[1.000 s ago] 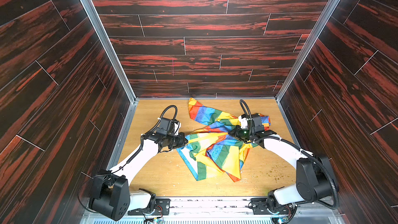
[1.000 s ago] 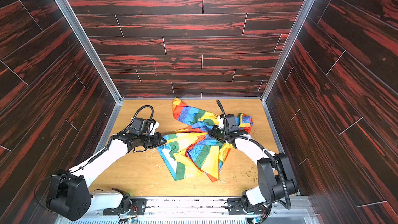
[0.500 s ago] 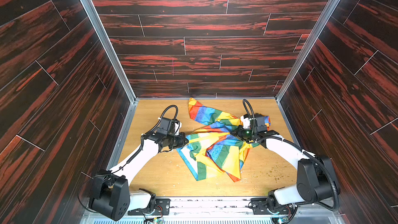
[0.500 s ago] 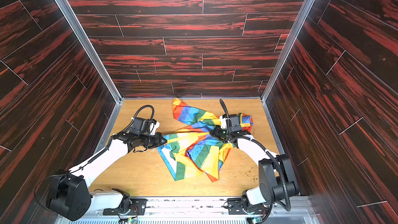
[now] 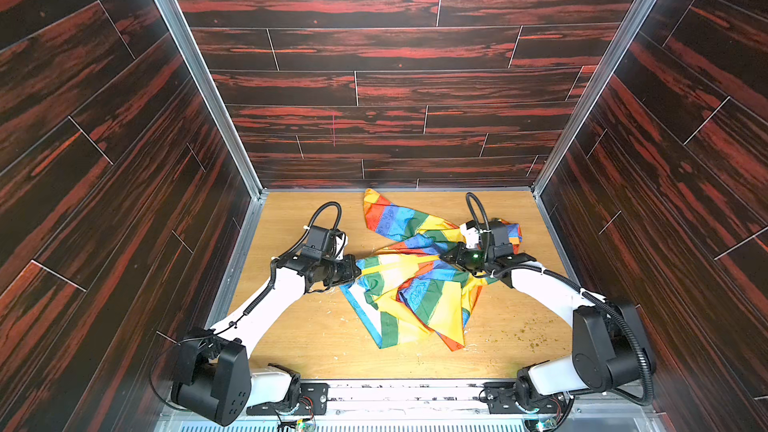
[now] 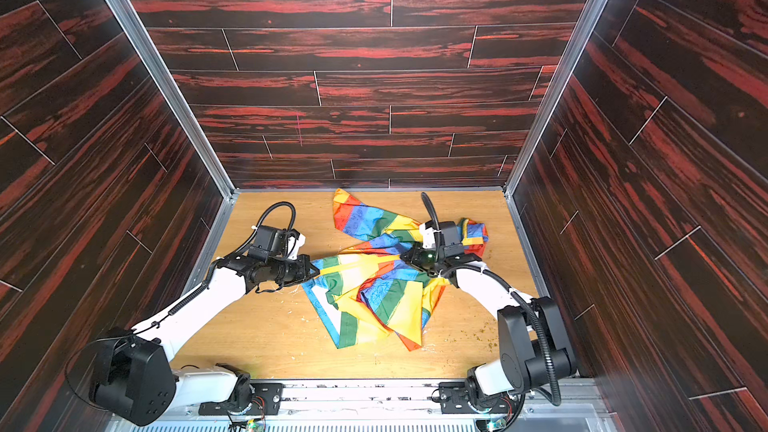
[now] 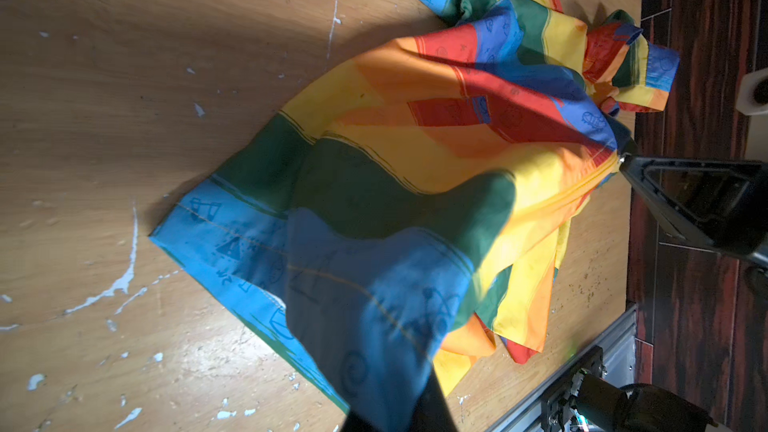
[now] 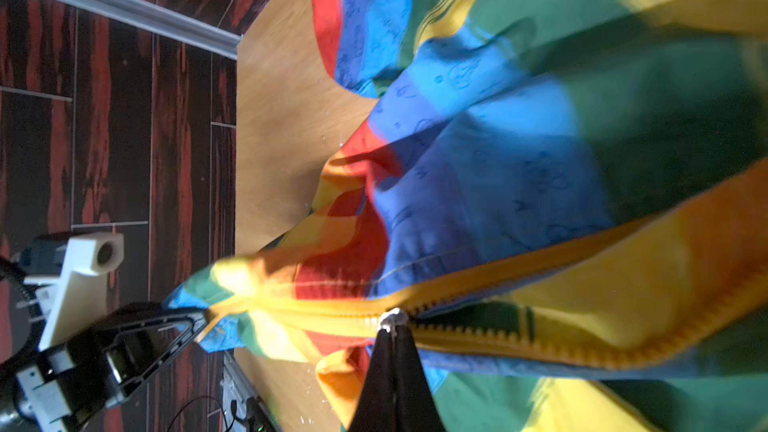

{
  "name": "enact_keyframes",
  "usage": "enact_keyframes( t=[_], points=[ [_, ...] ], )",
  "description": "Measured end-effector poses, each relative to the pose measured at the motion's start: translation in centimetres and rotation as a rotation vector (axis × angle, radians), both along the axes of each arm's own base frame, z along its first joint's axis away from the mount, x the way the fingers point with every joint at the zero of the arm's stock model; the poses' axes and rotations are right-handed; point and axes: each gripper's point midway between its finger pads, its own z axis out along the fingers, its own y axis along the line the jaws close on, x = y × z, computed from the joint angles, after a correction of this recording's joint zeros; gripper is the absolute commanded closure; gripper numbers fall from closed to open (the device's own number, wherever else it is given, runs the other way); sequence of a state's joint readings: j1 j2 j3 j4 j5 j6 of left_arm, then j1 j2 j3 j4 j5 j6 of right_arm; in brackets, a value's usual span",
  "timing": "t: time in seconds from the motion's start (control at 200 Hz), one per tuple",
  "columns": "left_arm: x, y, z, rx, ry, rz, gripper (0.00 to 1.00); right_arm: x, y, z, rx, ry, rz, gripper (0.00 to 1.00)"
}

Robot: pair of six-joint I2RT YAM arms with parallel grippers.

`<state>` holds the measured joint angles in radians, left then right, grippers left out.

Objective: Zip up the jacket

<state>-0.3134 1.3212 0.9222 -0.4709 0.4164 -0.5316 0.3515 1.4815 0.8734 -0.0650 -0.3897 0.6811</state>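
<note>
The striped jacket (image 5: 415, 284) (image 6: 374, 284) lies crumpled on the wooden floor, in both top views. My left gripper (image 5: 356, 273) (image 6: 316, 271) is shut on the jacket's edge at its left end. In the left wrist view, blue fabric (image 7: 374, 305) drapes over that gripper (image 7: 395, 421). My right gripper (image 5: 444, 257) (image 6: 404, 258) is shut on the silver zipper pull (image 8: 392, 317), with its tips (image 8: 390, 328) pinched together. The yellow zipper (image 8: 540, 351) is joined between the pull and the left gripper (image 8: 183, 326). Beyond the pull its two rows of teeth gape apart.
Dark wood-pattern walls (image 5: 395, 76) close in the back and both sides. A metal rail (image 5: 395, 388) runs along the front with both arm bases on it. Small crumbs (image 5: 528, 338) lie on the floor (image 5: 311, 338) at the front right.
My right gripper has barely moved. The left gripper has stayed put.
</note>
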Motion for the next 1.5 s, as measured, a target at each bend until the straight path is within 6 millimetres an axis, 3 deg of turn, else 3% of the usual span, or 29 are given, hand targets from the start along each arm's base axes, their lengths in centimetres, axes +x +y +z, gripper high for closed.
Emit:
enact_keyframes(
  t=[0.286, 0.556, 0.746, 0.907, 1.037, 1.172, 1.312, 1.498],
  points=[
    [-0.1, 0.2, -0.2, 0.009, 0.009, 0.005, 1.00, -0.1, 4.7, 0.4, 0.012, -0.003, 0.097, 1.00],
    [-0.1, 0.2, -0.1, 0.009, 0.010, 0.004, 1.00, -0.1, 7.2, -0.3, 0.010, 0.023, 0.156, 1.00],
    [-0.1, 0.2, -0.1, 0.009, 0.010, 0.004, 1.00, 0.0, 7.2, -0.7, 0.001, 0.031, 0.147, 1.00],
    [-0.2, 0.2, -0.1, 0.008, 0.010, 0.004, 1.00, 0.1, 8.3, -2.9, -0.028, 0.073, 0.158, 1.00],
    [-0.1, 0.2, -0.1, 0.007, 0.009, 0.004, 1.00, -1.8, 11.0, -5.4, -0.024, 0.139, 0.219, 1.00],
    [-0.2, 0.2, -0.1, 0.008, 0.009, 0.004, 1.00, -3.3, 13.5, -5.6, 0.031, 0.166, 0.283, 1.00],
    [-0.2, 0.2, -0.1, 0.009, 0.010, 0.004, 1.00, -2.8, 13.5, -5.0, 0.055, 0.155, 0.286, 1.00],
    [-0.2, 0.4, 0.1, 0.014, 0.005, 0.010, 1.00, -0.9, 11.3, -5.2, 0.041, 0.149, 0.231, 1.00]
  ],
)
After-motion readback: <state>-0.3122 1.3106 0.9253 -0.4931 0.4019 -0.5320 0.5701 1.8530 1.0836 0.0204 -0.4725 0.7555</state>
